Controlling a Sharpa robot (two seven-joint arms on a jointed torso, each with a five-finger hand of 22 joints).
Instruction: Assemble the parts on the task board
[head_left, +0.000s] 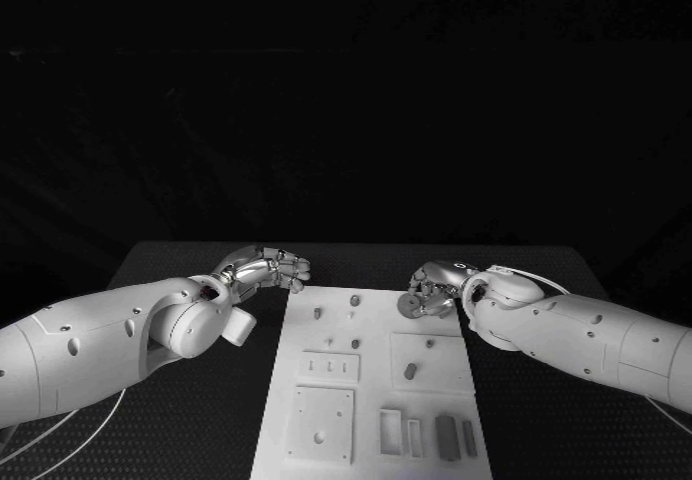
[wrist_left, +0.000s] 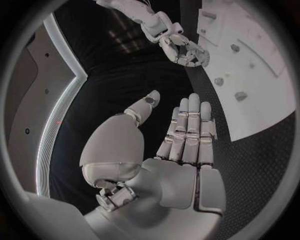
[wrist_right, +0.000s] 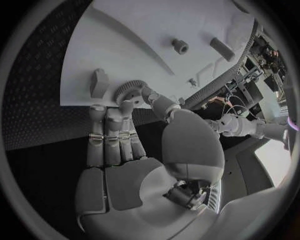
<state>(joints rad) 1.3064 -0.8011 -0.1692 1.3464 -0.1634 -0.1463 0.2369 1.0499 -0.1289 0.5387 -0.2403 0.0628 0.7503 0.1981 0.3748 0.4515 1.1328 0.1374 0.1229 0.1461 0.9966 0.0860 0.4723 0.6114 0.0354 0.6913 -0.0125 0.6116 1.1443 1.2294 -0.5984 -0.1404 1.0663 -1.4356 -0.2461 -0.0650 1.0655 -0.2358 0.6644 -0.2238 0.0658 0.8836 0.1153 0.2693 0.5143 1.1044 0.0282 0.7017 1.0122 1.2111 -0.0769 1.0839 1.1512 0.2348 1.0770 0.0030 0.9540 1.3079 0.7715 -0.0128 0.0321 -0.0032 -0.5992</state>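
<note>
1. While the right hand (head_left: 436, 290) rests at the far right edge of the white board (head_left: 371, 400), its fingertips (wrist_right: 127, 104) pinch a small toothed wheel (wrist_right: 128, 91) just over that edge.
2. At the board's far left corner, the left hand (head_left: 267, 270) holds nothing, its fingers (wrist_left: 190, 127) straight and together.
3. Small pegs (head_left: 410, 371) stand on the board.

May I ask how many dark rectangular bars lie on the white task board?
2, side by side at the board's near right corner: the wider bar and the narrower bar. Others may be hidden.
</note>
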